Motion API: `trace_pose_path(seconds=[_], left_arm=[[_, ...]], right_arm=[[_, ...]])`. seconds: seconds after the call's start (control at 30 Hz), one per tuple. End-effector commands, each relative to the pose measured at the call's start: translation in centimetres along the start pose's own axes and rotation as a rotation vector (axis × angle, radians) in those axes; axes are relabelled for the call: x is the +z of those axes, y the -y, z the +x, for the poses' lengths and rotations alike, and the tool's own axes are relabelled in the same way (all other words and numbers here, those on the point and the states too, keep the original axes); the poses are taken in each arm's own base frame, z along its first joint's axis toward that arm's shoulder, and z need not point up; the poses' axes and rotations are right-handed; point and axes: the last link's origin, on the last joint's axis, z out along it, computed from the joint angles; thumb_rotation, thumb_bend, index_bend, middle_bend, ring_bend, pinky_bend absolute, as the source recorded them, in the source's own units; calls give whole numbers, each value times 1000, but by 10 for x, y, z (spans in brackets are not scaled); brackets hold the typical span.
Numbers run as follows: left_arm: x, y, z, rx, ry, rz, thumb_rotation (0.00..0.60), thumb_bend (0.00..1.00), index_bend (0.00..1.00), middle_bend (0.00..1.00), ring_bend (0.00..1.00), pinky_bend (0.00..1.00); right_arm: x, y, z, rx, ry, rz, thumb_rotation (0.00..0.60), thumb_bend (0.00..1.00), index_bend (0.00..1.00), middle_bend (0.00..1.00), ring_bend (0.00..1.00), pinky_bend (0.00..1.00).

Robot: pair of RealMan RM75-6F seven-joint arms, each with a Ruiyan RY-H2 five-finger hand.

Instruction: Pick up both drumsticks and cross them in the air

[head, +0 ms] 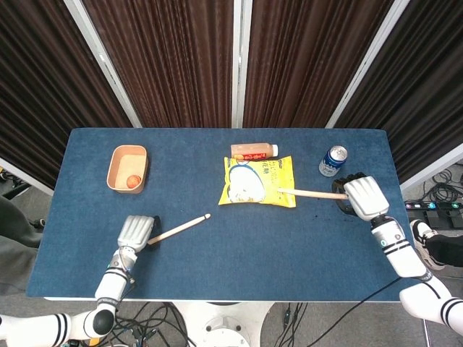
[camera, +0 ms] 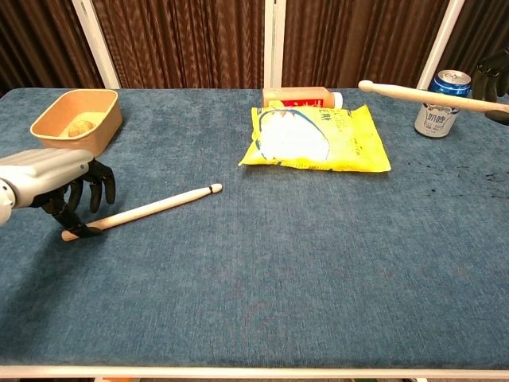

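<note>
On the table, the left hand (camera: 56,185) curls around the lying drumstick's (camera: 151,210) butt; it looks light, stiff, roll-prone. The right hand (head: 360,197) holds the other stick (head: 309,192) aloft.

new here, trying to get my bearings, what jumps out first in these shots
The right hand holds a drumstick in the air beside the blue can. The left hand reaches the butt of the second drumstick, which lies on the table. A yellow snack bag sits mid-table.
</note>
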Motion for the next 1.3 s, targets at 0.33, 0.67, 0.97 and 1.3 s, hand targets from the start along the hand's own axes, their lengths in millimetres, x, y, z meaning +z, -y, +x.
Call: trace_pose_path(seconds=[0.33,0.67,0.97,1.3], left_arm=[[2,0,-8,39,45,20,492,248,438,535,580,629],[3,0,-10,40,52,22,489,264,439,545,583,629],[5,1,-11,36,34,25,495,302,465,564,595,633],[7,4,-13,30,29,20,572,361,517,595,604,633]], right_arm=[[1,1,-5,11,9,4,600,443,693,659,442,415],[1,0,-7,14,13,3,600,453,694,659,442,415],[1,2,-9,15,19,5,600,454,694,659,442,415],[0,3,-9,12,21,5,600,454,695,659,443,415]])
